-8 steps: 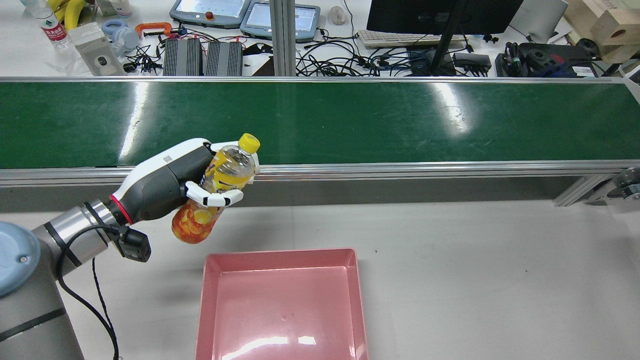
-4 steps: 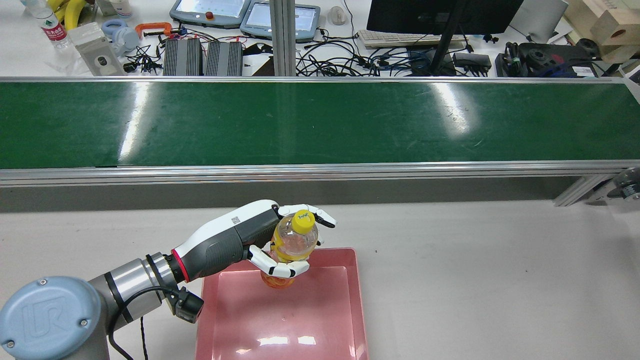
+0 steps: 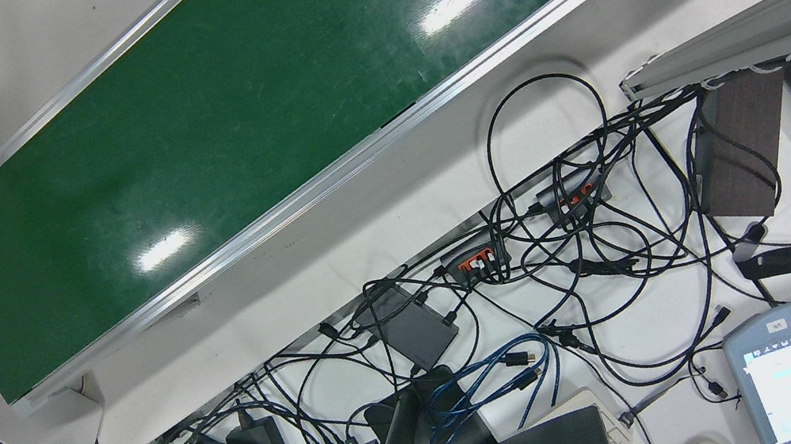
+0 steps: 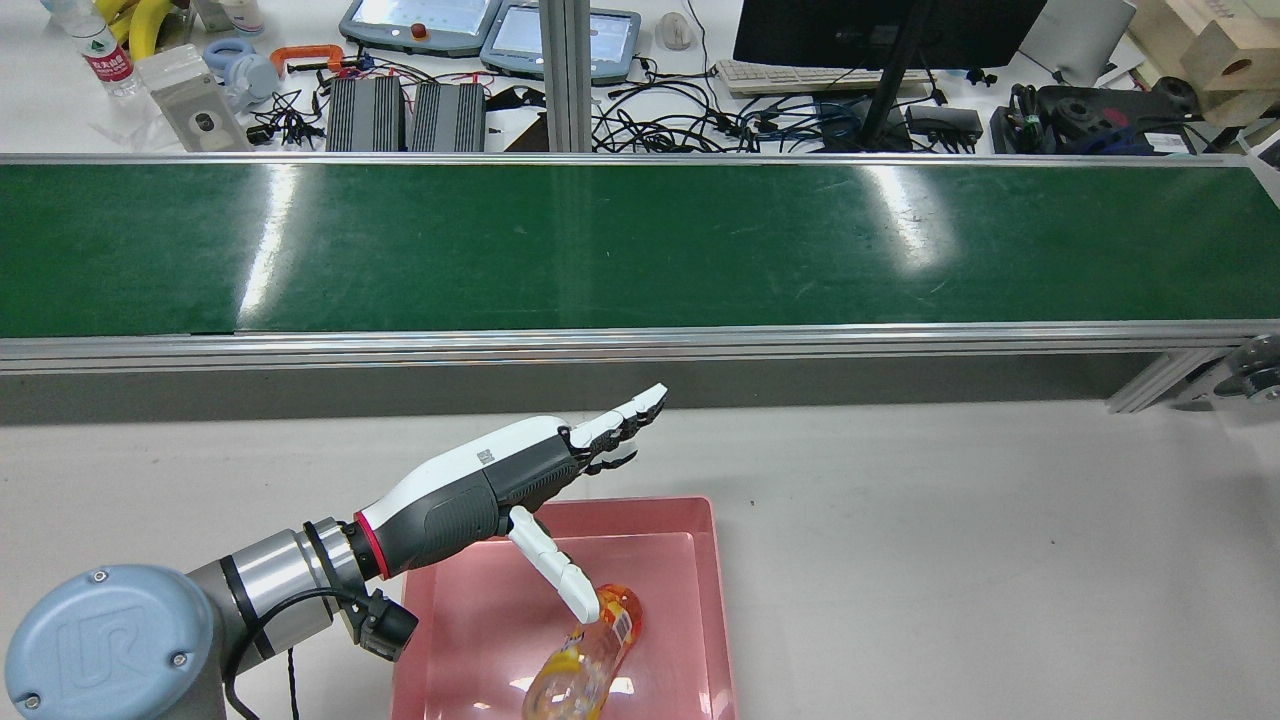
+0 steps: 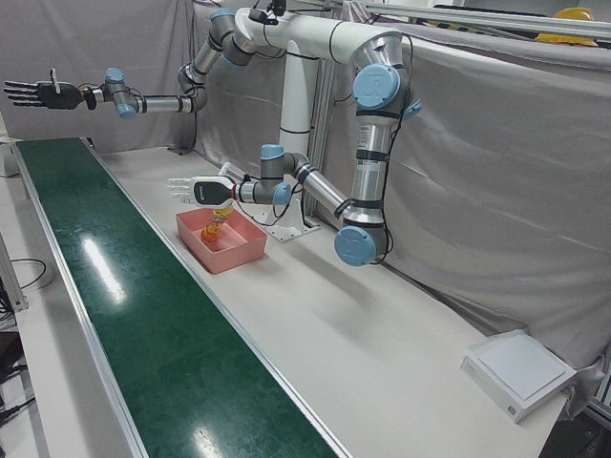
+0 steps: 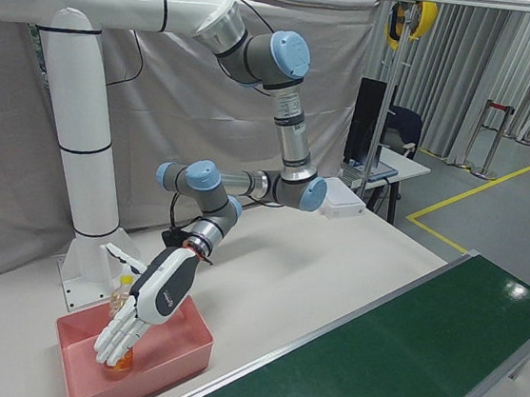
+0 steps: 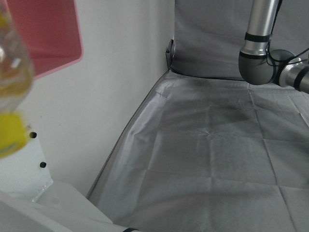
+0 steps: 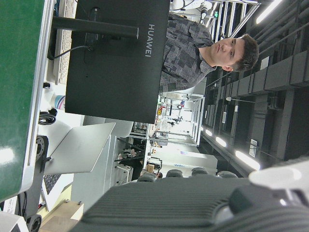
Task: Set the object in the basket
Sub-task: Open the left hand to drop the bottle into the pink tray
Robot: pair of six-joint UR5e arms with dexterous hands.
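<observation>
The left hand (image 4: 520,475) hovers over the pink basket (image 4: 700,600) with fingers spread, holding nothing. The bottle (image 4: 585,655) lies tilted inside the basket. The right hand (image 5: 33,93) hangs open above the green belt (image 4: 640,245).

Table (image 4: 950,560): pale grey and flat, it ran in front of me.
Basket (image 4: 712,560): pink and shallow, it sat directly on my table.
Belt (image 4: 640,245): a long green conveyor ran along the table's far edge.
Pedestal (image 5: 304,227): my arms' white base stood on the table behind the basket.
</observation>
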